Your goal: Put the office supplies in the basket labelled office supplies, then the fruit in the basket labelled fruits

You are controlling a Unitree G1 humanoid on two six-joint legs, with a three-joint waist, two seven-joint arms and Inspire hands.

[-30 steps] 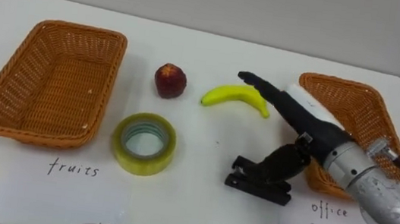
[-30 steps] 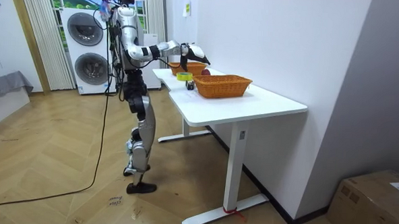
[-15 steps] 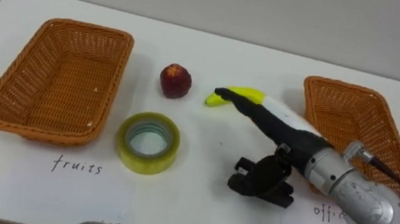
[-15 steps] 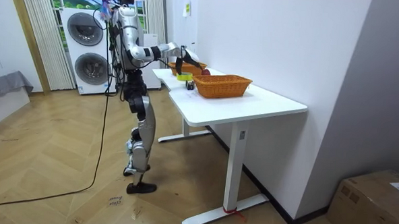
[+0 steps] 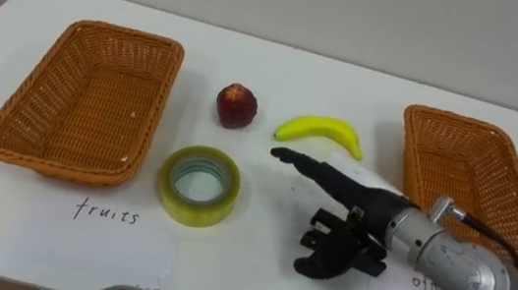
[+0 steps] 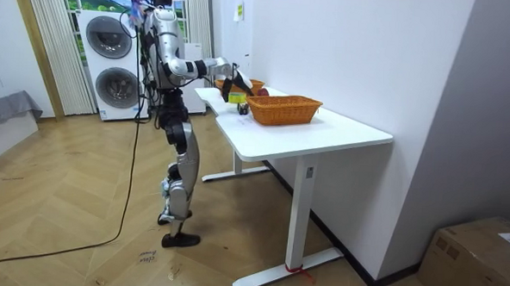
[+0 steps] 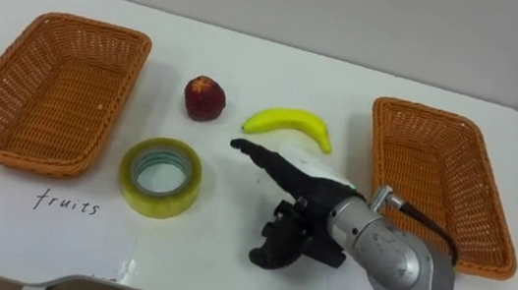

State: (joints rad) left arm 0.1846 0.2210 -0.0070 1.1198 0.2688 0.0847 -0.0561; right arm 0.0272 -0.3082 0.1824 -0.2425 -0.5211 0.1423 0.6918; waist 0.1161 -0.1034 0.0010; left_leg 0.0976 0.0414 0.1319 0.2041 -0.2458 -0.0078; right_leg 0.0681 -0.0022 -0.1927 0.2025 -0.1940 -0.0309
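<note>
My right hand (image 5: pixel 339 182) reaches in from the lower right, open, its straight fingers pointing left just in front of the yellow banana (image 5: pixel 320 131). Its thumb hangs down over a black clip (image 5: pixel 332 256) lying on the white table, and the two merge there. A red apple (image 5: pixel 236 106) sits left of the banana. A roll of yellowish tape (image 5: pixel 199 185) lies flat nearer the front. Two wicker baskets hold nothing: the left basket (image 5: pixel 56 100) above a "fruits" label, the right basket (image 5: pixel 480 182) above an "office supplies" label. In the room view I stand at the table's far end, right arm out over it.
The handwritten paper labels (image 5: pixel 107 213) lie along the table's front edge. The table's back edge (image 5: pixel 281 44) meets a pale wall. In the room view a washing machine (image 6: pixel 113 42) stands behind me on the wooden floor.
My right hand has drawn back from over the banana toward the front and lowered, uncovering the banana; its thumb now hangs over the black clip. The head camera has shifted slightly.
</note>
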